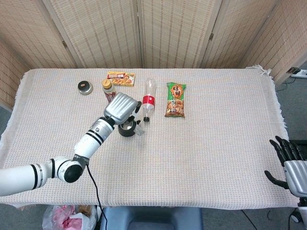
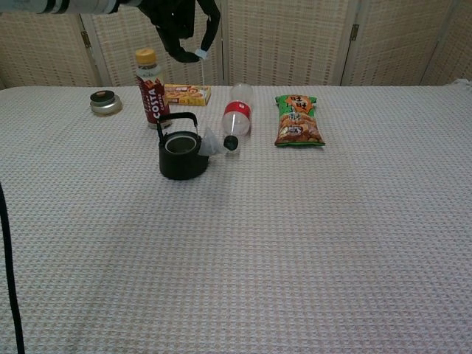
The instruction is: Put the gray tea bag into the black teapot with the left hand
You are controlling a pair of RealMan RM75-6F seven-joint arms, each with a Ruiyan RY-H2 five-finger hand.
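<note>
The black teapot (image 2: pixel 181 155) stands lidless on the cloth, its handle upright; in the head view the teapot (image 1: pixel 126 129) lies partly under my left hand (image 1: pixel 120 107). High above the pot, my left hand (image 2: pixel 180 22) pinches the string's small tag. The gray tea bag (image 2: pixel 209 140) hangs on that string beside the pot's spout, to the right of the opening and outside the pot. From the head view the tea bag (image 1: pixel 138 130) shows just right of the pot. My right hand (image 1: pixel 290 165) hangs off the table's right edge, fingers spread, holding nothing.
Behind the pot stand a brown drink bottle (image 2: pixel 151 88), a yellow box (image 2: pixel 186 94) and a small round tin (image 2: pixel 105 102). A clear bottle with a red label (image 2: pixel 236 118) lies just right of the tea bag. A green snack bag (image 2: pixel 298 120) lies further right.
</note>
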